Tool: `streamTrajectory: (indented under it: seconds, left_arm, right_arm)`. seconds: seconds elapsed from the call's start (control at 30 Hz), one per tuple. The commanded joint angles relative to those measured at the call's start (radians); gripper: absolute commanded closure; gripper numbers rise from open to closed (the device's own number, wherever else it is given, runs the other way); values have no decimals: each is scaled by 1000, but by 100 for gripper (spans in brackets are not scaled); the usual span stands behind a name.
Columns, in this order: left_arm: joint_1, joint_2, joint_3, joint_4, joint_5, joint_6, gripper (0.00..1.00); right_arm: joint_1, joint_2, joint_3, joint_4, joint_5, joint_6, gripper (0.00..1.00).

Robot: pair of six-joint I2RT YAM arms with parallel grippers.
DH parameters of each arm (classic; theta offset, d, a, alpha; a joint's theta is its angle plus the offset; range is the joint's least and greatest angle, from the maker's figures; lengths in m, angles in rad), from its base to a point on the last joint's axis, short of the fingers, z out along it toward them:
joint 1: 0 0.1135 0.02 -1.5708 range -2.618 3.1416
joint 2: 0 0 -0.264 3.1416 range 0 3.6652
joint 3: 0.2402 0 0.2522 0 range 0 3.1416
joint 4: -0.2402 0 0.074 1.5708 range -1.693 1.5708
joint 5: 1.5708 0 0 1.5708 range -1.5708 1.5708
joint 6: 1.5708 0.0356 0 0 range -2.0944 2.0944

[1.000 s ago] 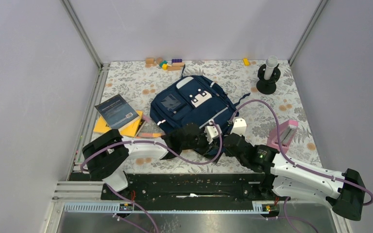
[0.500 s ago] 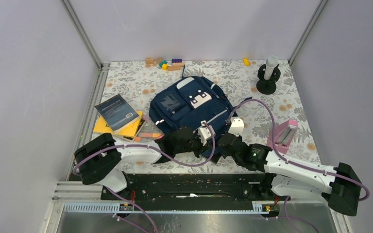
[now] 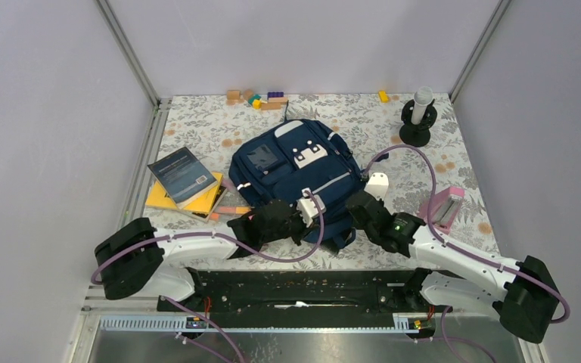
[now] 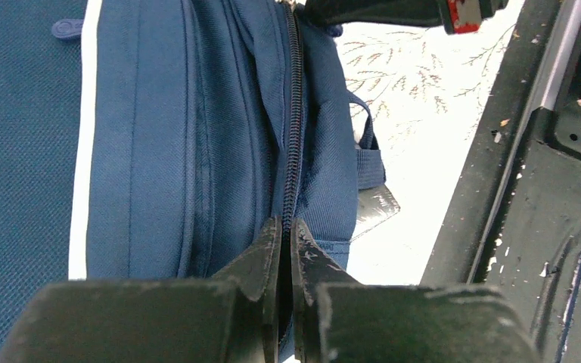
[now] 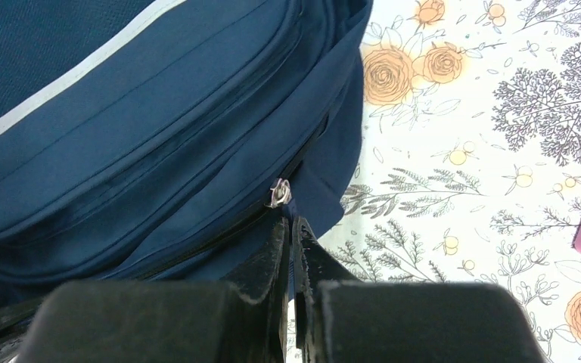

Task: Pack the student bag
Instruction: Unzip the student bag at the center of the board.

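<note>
Student bag being laid flat, front pockets up, directly ahead of both pincers; near edge judged being offered for unzipping.
Left gripper: fingers pressed together, zip seam being pinched between tips, likely so fabric is being braced.
Right gripper: fingers pressed together, zip pull just beyond tips; whether anything is being gripped cannot be told.
Floral tablecloth being used beneath.
Books being left unpacked, well left of left gripper.
Scene being enclosed by plain grey walls.

Lab test cell, plain grey walls, aluminium frame, floral tablecloth
</note>
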Motion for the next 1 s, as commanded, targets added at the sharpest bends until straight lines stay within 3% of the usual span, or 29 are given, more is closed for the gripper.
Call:
streamTrajectory:
  seconds: [0.0,0.27,0.4,0.63,0.67,0.73,0.8,0.83,0.87,0.97]
  left_arm:
    - [11,-62,-17,-51,-124,41,100]
    - [118,-128,-19,-77,-111,57,100]
    - [168,-162,-27,-100,-25,80,100]
    - [184,-213,-38,-175,78,77,100]
    - [184,-215,-32,-188,78,76,95]
    - [181,-212,-8,-220,85,74,76]
    - [166,-203,25,-227,93,67,46]
    - [155,-193,43,-225,93,60,36]
    - [141,-177,68,-219,97,60,16]
    - [104,-99,143,-200,100,70,11]
  right_arm:
    - [-75,-15,-3,-16,56,-71,100]
    - [-171,24,1,37,27,-120,100]
    - [-203,36,10,72,-11,-143,100]
    - [-203,41,-2,191,-214,-242,100]
    - [-203,37,-7,208,-259,-251,100]
    - [-201,31,-14,226,-306,-264,100]
    - [-202,30,-20,235,-332,-279,100]
    - [-202,31,-22,238,-337,-284,100]
    - [-202,31,-28,241,-339,-285,100]
    - [-202,31,-41,256,-346,-283,100]
